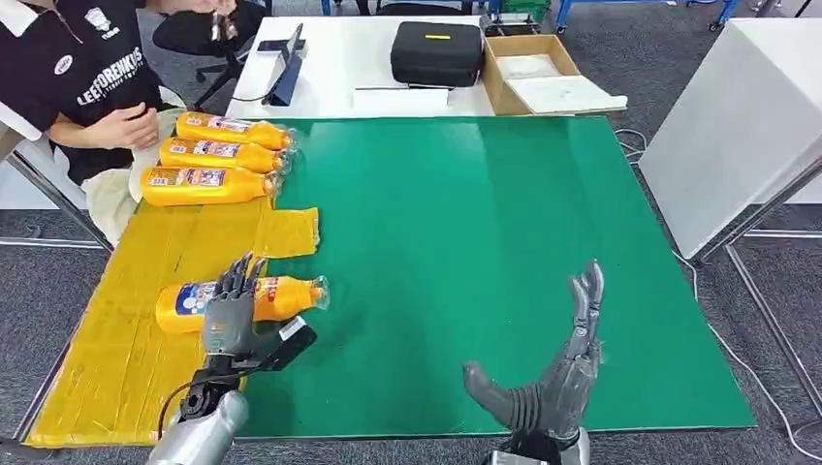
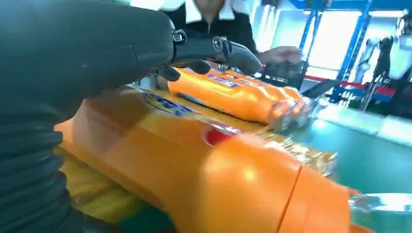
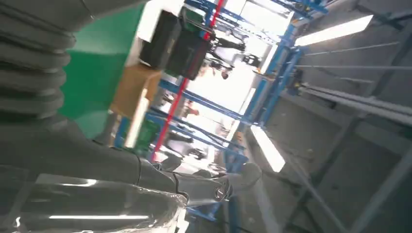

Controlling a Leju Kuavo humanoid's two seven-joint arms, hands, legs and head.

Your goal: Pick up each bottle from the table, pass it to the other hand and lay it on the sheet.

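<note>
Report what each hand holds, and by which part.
The left hand lies over the label end of the nearest bottle on the yellow sheet; a firm grip cannot be told. The right hand holds nothing.

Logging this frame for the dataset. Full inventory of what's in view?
bottles: 3, orange, side by side at the far end of the yellow sheet
bottle: 1, orange, lying across the sheet's right edge, under the left hand
sheet: 1, yellow, left side of table
table mat: 1, green
case: 1, black, white table behind
cardboard box: 1, brown, beside the case
person: 1, dark shirt, far left
left hand: on the bottle
right hand: open, above the mat
</note>
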